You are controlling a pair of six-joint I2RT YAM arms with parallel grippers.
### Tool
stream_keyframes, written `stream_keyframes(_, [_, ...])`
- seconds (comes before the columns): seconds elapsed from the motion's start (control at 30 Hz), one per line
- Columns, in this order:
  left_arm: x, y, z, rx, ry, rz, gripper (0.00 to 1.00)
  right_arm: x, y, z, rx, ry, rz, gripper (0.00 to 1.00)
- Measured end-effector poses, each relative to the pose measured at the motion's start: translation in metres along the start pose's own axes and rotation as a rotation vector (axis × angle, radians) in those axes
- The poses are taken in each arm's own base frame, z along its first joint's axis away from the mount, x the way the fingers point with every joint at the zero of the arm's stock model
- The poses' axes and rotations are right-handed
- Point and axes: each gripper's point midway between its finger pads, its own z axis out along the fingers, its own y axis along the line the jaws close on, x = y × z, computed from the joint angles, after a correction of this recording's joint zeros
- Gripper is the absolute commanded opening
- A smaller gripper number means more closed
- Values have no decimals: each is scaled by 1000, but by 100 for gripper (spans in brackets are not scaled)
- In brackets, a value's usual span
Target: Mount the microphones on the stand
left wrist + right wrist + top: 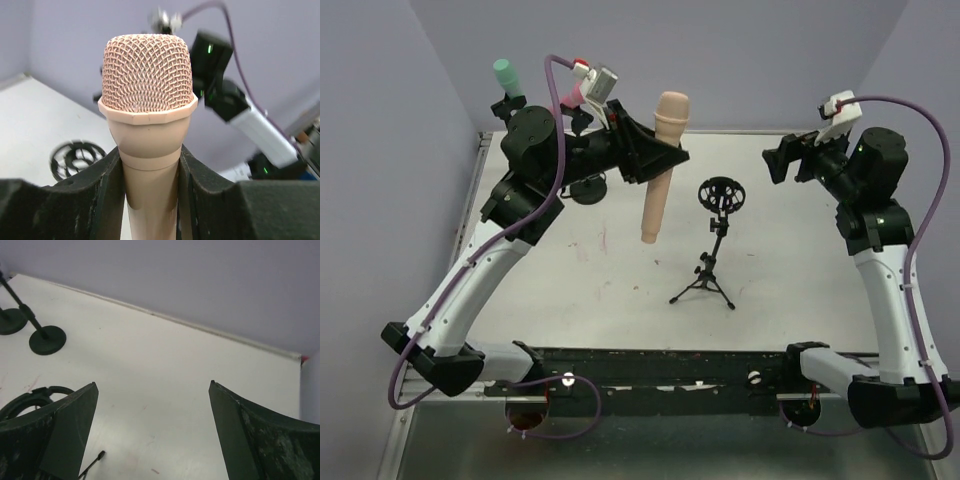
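Observation:
My left gripper (663, 163) is shut on the peach-tan microphone (660, 170) and holds it upright above the table, head up. In the left wrist view its mesh head (146, 75) rises between the two black fingers (100, 200), which clamp the tapered body just under the collar. The tripod stand (712, 270) with its empty round shock mount (722, 195) is on the table just right of the held microphone. A teal-green microphone (506, 75) and a pink one (570, 96) sit raised at the back left, partly hidden behind the left arm. My right gripper (775, 165) hovers open and empty to the right of the mount.
Two round black bases (47, 340) with thin poles stand at the back left, near the table's far edge. The shock mount (25, 400) shows beside the right gripper's (153, 383) left finger, and a tripod leg tip (100, 455) lies below. The right arm (235, 100) is ahead in the left wrist view.

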Motion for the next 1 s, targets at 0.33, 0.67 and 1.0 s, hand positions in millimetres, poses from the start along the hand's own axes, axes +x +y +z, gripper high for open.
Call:
stream_keyframes(0.33, [-47,63,95,-128,-255,85,0,137,-60,11,186,92,437,98])
stream_keyframes(0.67, [-29,110,154,-239,-287,174,0,155,-37,14,86,70,461,98])
stream_keyframes(1.0, [-13,138,161,-295,-279,206,0,149,-38,14,82,48,448,98])
